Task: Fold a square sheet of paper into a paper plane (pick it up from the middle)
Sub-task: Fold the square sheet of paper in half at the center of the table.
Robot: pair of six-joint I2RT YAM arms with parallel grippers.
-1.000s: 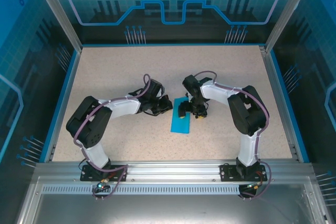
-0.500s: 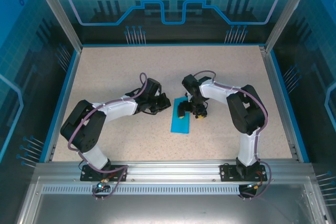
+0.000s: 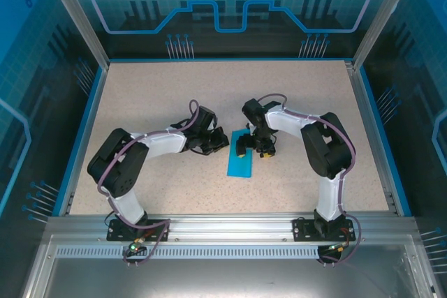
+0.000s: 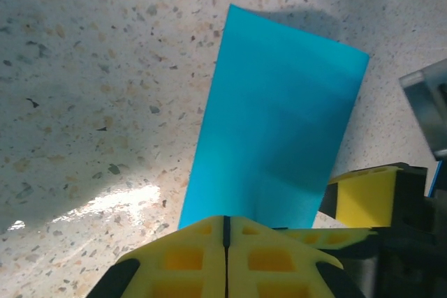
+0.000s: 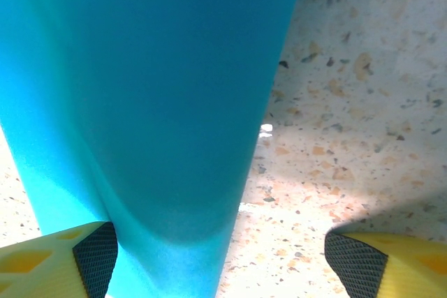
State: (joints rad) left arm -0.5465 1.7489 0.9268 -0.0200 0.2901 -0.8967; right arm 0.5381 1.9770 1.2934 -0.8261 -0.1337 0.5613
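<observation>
Here, a thin cyan-blue sheet of paper (image 3: 239,162), folded into a narrow rectangle, lies flat on the speckled table (image 3: 154,95) between the arms. The left gripper (image 4: 225,225) has its jaws together at the paper's edge. The right gripper (image 5: 230,256) straddles it, jaws apart. The crease probably wants slow, even pressing.

A speckled beige table (image 3: 154,88) carries the folded cyan sheet of paper (image 3: 239,164), lying near its middle.

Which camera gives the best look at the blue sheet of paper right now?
The left wrist view: the sheet of paper lies flat there with its far corners and both long edges sharp. The top external view shows it small and distant. The right wrist view shows it close up, cropped and blurry.
</observation>
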